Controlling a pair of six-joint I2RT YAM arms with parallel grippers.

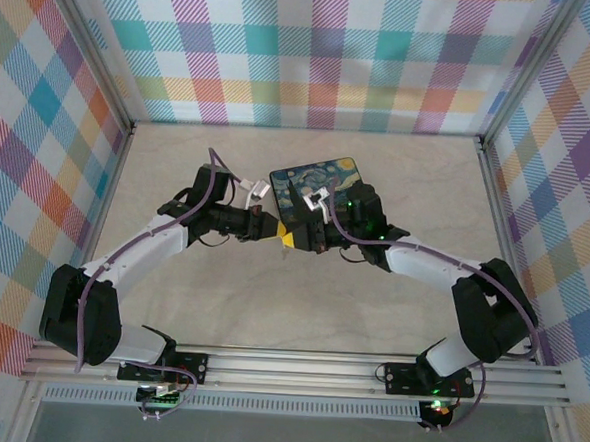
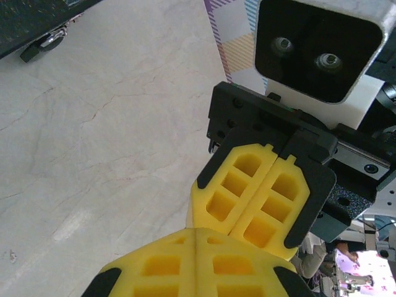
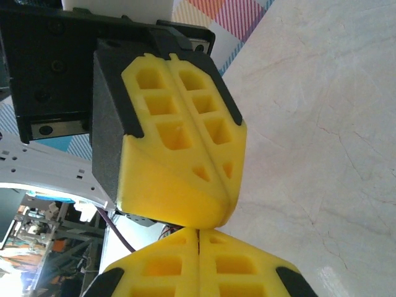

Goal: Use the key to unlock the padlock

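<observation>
Just beside the starry-lidded box, I am holding my left gripper and right gripper tip to tip, both pinched fully closed, while the padlock is lying at the box's edge, well apart from them.

- A robot test cell in a laboratory: two robot arms, left and right, are bolted to a metal rail at the near edge of a marble-look table.
- Bright plaid panels wall the table in on three sides, held by bare metal posts, more a staged booth than a lived-in room.
- Purple cables run along the arms, and small green lights glow at a base.
- Past the panels, the right wrist camera catches a cluttered workroom with racks and equipment, too blurred to identify.
</observation>
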